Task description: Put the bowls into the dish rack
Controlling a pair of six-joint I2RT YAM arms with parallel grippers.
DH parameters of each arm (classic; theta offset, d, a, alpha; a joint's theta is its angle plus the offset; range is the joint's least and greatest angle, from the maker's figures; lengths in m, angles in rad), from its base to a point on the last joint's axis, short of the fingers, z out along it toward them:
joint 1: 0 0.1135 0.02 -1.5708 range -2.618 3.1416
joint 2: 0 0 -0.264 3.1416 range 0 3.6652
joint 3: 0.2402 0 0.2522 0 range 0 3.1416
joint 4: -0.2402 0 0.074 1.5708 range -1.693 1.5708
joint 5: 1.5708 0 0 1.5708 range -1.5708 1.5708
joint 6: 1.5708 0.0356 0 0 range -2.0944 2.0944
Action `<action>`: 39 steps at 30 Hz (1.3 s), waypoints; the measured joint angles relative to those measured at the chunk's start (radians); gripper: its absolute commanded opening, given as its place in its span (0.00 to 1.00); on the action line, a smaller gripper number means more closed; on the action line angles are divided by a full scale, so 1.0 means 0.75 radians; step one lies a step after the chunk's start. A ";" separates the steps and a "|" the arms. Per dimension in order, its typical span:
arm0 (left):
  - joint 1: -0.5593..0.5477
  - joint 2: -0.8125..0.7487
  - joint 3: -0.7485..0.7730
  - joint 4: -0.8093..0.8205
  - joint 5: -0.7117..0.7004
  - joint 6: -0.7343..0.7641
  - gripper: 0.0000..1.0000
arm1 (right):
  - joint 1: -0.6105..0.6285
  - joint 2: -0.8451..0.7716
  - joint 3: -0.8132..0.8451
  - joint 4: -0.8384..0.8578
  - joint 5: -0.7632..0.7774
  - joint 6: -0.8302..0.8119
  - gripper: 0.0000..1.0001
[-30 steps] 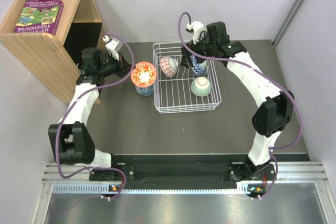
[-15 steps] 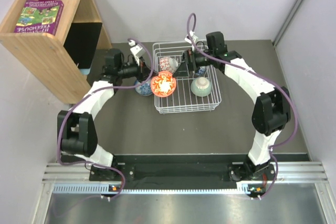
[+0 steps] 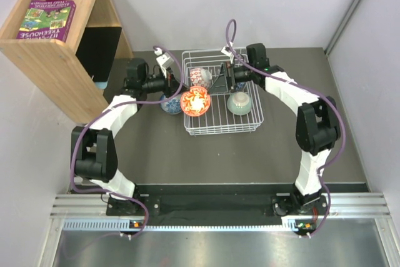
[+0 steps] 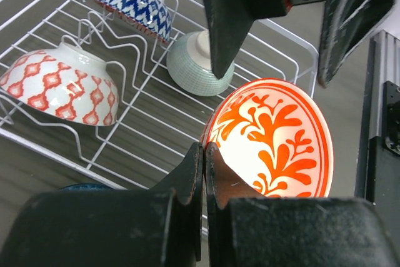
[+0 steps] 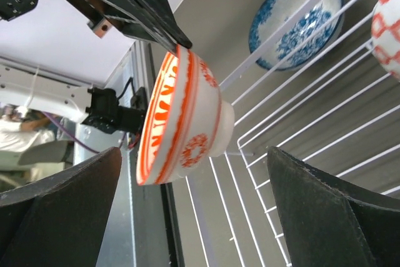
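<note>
My left gripper [image 4: 205,154] is shut on the rim of the orange-red bowl [image 3: 195,101], which hangs tilted on its side over the left edge of the white wire dish rack [image 3: 222,132]. My right gripper [image 3: 222,80] stands open above the rack, with its fingers on either side of that bowl [image 5: 181,117] and not touching it. In the rack lie a red-and-white bowl [image 4: 59,85], a pale green bowl [image 4: 194,70] and a blue-and-white bowl [image 4: 134,4]. A second blue-and-white bowl [image 5: 297,20] sits on the table just left of the rack.
A wooden shelf [image 3: 56,54] with a purple book [image 3: 47,20] on top stands at the far left. A wall closes in on the right. The arms' mounting rail [image 3: 219,207] runs along the near edge.
My left arm has carried the orange-red bowl rightwards from beside the rack to above its left edge. My right gripper has swung left from the blue-and-white bowl to face it, staying open.
</note>
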 measured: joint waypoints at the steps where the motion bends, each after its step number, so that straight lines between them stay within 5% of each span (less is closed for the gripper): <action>1: -0.001 0.000 0.000 0.002 0.007 -0.007 0.00 | 0.000 0.013 -0.004 0.011 -0.015 0.005 1.00; 33: -0.051 -0.021 0.033 -0.007 0.023 0.045 0.00 | 0.053 0.133 -0.041 0.129 -0.333 0.129 0.92; 39: -0.052 -0.021 0.033 -0.015 0.023 0.053 0.00 | 0.058 0.140 -0.131 0.378 -0.421 0.313 0.90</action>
